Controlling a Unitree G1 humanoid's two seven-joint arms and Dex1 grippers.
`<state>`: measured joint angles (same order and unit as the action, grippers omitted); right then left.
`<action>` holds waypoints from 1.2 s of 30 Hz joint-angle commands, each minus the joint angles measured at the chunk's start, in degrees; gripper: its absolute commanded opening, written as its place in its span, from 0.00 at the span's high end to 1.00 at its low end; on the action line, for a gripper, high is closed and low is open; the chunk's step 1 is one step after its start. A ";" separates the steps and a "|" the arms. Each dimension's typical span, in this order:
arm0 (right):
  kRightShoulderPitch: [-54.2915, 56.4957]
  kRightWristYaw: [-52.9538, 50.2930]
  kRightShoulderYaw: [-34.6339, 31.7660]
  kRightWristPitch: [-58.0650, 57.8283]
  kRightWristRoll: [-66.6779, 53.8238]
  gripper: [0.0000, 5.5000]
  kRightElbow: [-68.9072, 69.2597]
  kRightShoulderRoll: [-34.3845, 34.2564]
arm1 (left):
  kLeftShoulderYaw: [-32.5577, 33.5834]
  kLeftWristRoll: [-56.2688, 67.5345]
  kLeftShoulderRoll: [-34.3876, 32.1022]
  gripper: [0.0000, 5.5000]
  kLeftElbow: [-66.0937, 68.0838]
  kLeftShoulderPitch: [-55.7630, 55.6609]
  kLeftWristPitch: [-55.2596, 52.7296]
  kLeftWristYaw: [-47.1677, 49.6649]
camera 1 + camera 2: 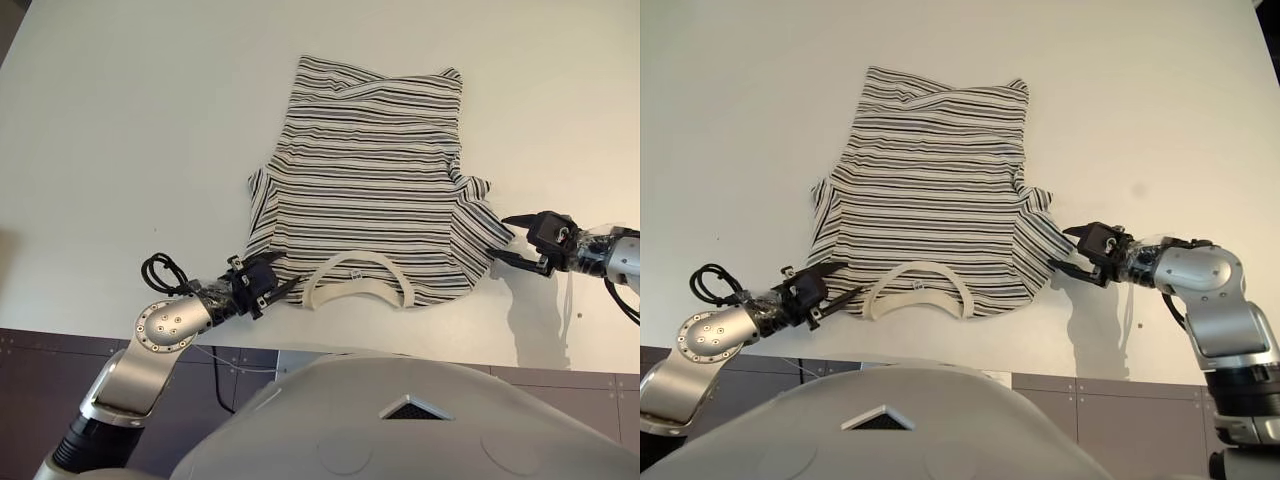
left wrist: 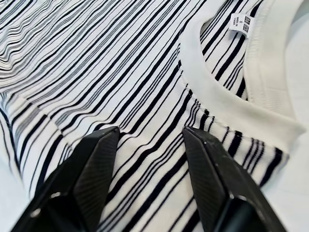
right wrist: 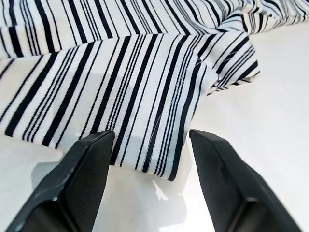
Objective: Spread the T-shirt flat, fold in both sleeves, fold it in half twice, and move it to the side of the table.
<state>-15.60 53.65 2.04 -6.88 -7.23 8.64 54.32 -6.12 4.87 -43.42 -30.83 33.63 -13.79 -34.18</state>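
Observation:
A black-and-white striped T-shirt point(image 1: 365, 175) lies on the white table point(image 1: 120, 150), its white collar point(image 1: 357, 290) toward the near edge and both sleeves sticking out at the sides of the body. My left gripper point(image 1: 287, 288) is open at the near left shoulder beside the collar; in the left wrist view its fingers point(image 2: 91, 174) straddle striped cloth point(image 2: 145, 96). My right gripper point(image 1: 508, 240) is open at the near right corner of the shirt; in the right wrist view its fingers point(image 3: 87, 169) flank the shirt's edge point(image 3: 159, 145).
The table's near edge point(image 1: 300, 345) runs nearer to me than both grippers. Wide bare tabletop lies to the left point(image 1: 710, 130) and right point(image 1: 1160, 130) of the shirt.

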 commanded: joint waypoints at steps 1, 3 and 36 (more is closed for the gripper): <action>5.37 -1.27 -7.17 -7.52 -9.92 0.48 5.20 -2.77 | 16.59 17.06 6.06 0.56 -7.93 -11.41 -12.38 7.21; 10.01 -3.27 -6.92 -14.13 -17.30 0.48 11.68 -6.79 | 18.55 17.74 4.43 0.56 -5.83 -16.27 -15.25 6.97; 13.64 -11.11 7.37 -12.26 -5.41 0.48 8.52 -16.46 | 8.97 6.10 -1.08 0.56 6.69 -26.16 -6.40 -5.97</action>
<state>-6.12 43.42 11.68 -17.54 -11.52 16.53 38.87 5.81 8.97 -46.51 -19.60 7.17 -17.47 -39.39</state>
